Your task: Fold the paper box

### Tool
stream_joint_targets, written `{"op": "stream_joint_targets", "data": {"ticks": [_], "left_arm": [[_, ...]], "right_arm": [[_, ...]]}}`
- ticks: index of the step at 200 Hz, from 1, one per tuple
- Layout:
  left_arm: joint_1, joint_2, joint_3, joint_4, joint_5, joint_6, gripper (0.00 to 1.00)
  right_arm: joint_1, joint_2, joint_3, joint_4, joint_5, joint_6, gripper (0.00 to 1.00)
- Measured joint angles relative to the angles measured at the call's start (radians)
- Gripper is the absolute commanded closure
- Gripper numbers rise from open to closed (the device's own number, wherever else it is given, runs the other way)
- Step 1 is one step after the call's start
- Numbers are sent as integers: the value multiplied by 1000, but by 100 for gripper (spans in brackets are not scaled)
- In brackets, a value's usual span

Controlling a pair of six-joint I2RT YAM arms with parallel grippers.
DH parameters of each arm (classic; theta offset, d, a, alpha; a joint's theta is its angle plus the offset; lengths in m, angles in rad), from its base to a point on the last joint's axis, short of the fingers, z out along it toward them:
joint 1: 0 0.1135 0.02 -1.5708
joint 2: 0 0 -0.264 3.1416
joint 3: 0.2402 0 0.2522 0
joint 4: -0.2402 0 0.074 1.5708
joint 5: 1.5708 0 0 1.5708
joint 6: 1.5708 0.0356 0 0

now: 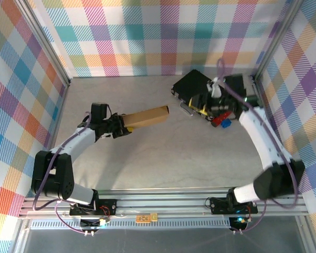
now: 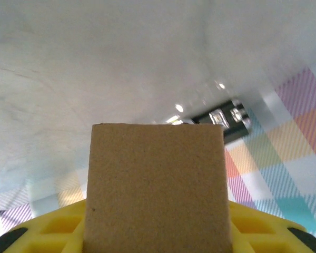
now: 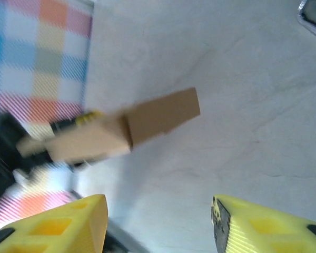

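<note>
Your left pincer [image 1: 121,124] is clamped on one end of the paper box [image 1: 146,117]. The box reads as a long brown shape with faces at an angle, held out over the middle of the table [image 1: 163,158] and seemingly lifted off its surface. Your right pincer [image 3: 158,210] stands apart with nothing between its fingers, well away from the box, beside the black case [image 1: 192,85] at the back right. To fold well, I judge you should bring the right pincer across to the free end and take a panel close to a crease. Then bend along the score while the left grip holds firm. Grab too far from the crease and the cardboard may buckle. The cardboard faces look plain: no brand, label or writing can be read.
</note>
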Motion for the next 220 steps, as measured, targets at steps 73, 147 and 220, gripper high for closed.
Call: {"op": "stream_joint_targets", "data": {"ticks": [73, 147, 220], "left_arm": [[13, 149, 40, -267, 60, 99, 98], [18, 165, 68, -322, 71, 154, 99], [25, 165, 69, -332, 72, 175, 99]], "right_arm": [[208, -89, -296, 266, 241, -591, 46], [208, 183, -60, 172, 159, -691, 63], [215, 188, -59, 127, 146, -697, 63]]}}
